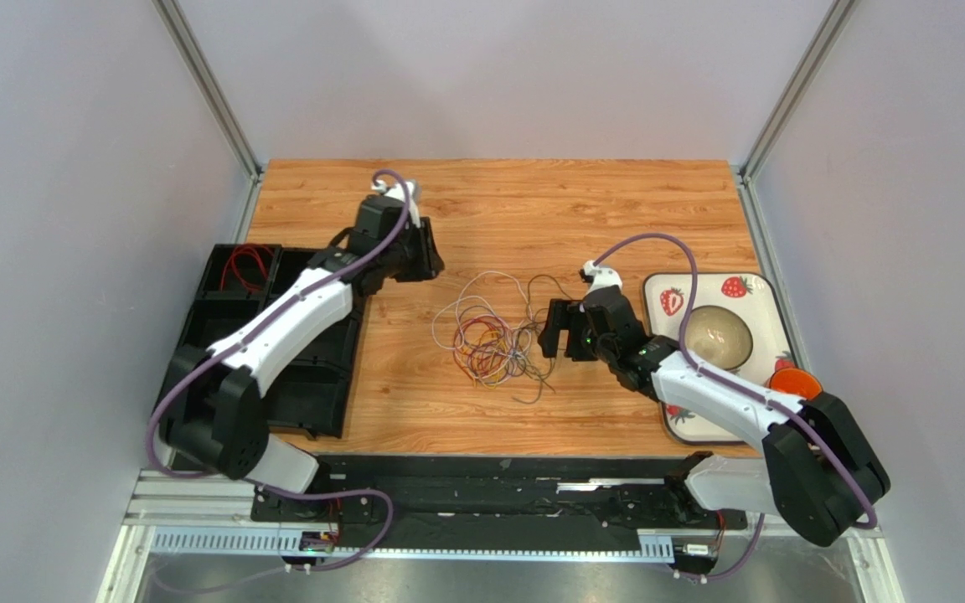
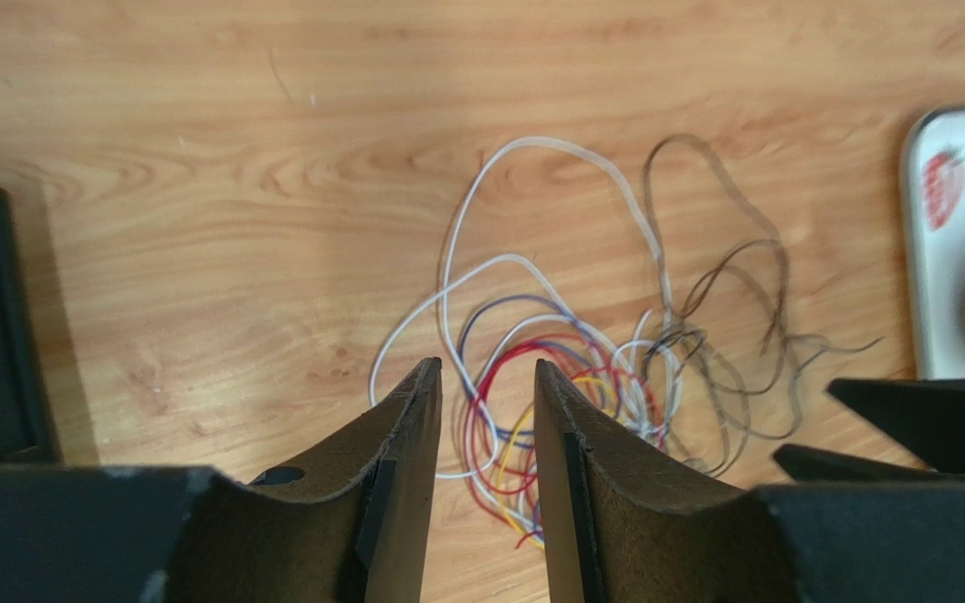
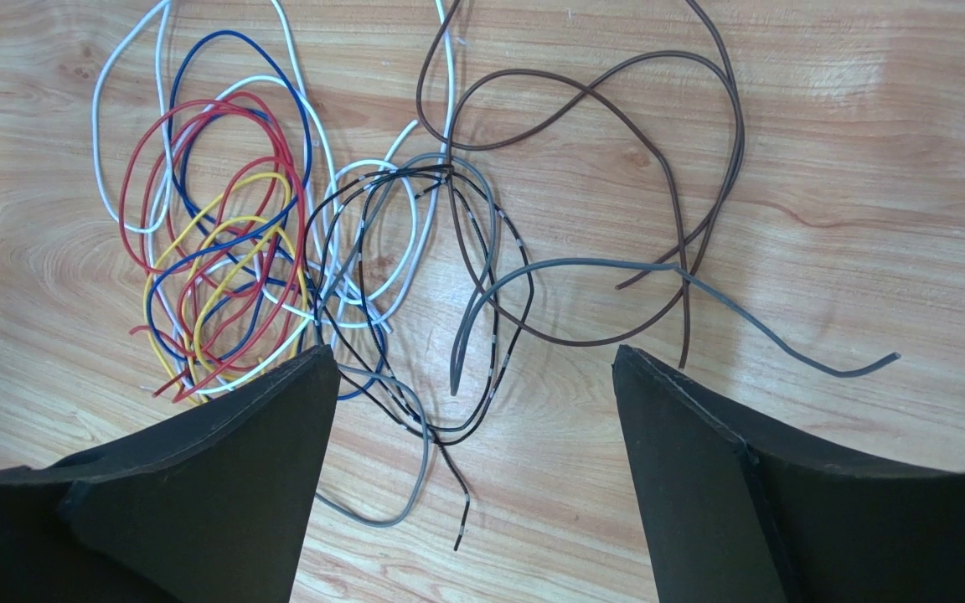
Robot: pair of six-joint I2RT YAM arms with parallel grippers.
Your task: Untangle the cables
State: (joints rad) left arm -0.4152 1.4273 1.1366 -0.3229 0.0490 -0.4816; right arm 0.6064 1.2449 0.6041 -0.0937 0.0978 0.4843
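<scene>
As grey walls (image 1: 72, 189) enclose it, the wooden table (image 1: 513, 207) bears cables (image 1: 490, 339).

table (image 1: 513, 214): smooth wood-grain, slight sheen | cables (image 1: 490, 342): smooth plastic sheath | right hand (image 3: 475, 364): matt black

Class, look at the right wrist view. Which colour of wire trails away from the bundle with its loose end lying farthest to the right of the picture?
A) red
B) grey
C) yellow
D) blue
B: the grey wire runs out alone to the right and ends on bare wood, while the coloured loops stay bunched at the left.
</scene>
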